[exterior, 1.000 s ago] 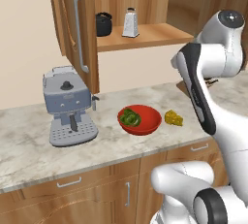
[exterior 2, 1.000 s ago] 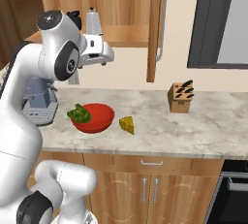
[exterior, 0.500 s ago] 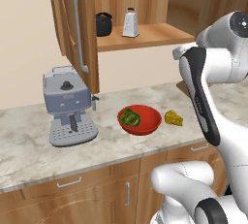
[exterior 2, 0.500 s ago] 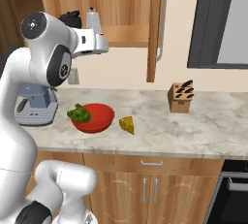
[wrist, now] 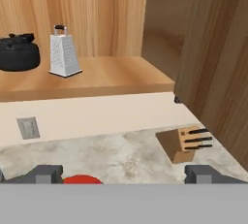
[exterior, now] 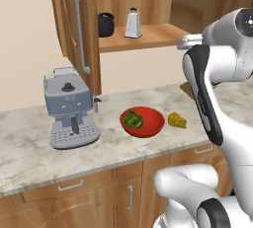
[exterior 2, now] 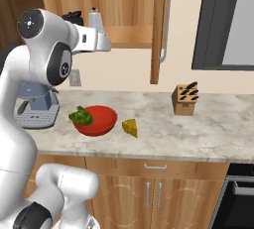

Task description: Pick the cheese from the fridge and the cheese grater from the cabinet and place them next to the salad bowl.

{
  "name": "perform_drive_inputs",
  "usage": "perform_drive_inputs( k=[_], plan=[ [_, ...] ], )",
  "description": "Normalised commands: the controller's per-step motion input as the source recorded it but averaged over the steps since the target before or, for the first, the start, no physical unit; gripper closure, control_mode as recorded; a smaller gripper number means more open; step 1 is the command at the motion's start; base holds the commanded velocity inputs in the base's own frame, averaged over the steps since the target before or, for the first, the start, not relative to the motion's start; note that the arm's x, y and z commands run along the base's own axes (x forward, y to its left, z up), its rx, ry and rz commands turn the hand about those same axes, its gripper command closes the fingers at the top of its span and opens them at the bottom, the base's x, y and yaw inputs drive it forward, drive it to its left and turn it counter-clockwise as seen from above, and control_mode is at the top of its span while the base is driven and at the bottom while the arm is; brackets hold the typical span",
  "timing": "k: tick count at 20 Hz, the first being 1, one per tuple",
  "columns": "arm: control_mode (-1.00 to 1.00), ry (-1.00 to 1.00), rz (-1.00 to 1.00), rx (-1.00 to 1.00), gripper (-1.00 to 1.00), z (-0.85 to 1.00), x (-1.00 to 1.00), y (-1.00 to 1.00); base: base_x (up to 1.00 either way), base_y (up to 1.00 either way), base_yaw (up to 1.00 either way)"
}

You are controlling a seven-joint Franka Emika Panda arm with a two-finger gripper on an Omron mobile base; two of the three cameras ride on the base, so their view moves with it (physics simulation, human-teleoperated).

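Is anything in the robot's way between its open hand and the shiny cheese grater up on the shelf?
Nothing visible is. The cabinet door hangs open, and the cheese grater stands free on the shelf. The black pot sits apart to one side. The open gripper faces the shelf across bare space.

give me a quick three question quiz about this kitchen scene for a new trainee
1. True or false: the cheese already lies on the counter beside the salad bowl.
2. What stands next to the grater on the cabinet shelf? A) black pot B) mug C) knife block
3. Fill in: the pincer is ____ and holds nothing.

Key: 1 true; 2 A, the black pot; 3 open.
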Motion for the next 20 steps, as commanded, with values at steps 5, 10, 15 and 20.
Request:
perform_drive_inputs(
  k=[5,10,15,20],
  plan=[
    [-1.00,0.00,-0.06,0.15,-1.00,0.40,-0.06,0.16,0.00,0.00,0.00],
    [-1.00,0.00,0.24,0.07,-1.00,-0.06,0.00,0.28,0.00,0.00,0.00],
    [-1.00,-0.09,0.15,0.00,-1.00,-0.17,0.00,0.52,0.00,0.00,0.00],
    [-1.00,-0.08,0.01,0.00,-1.00,-0.18,0.23,0.60,0.00,0.00,0.00]
  ],
)
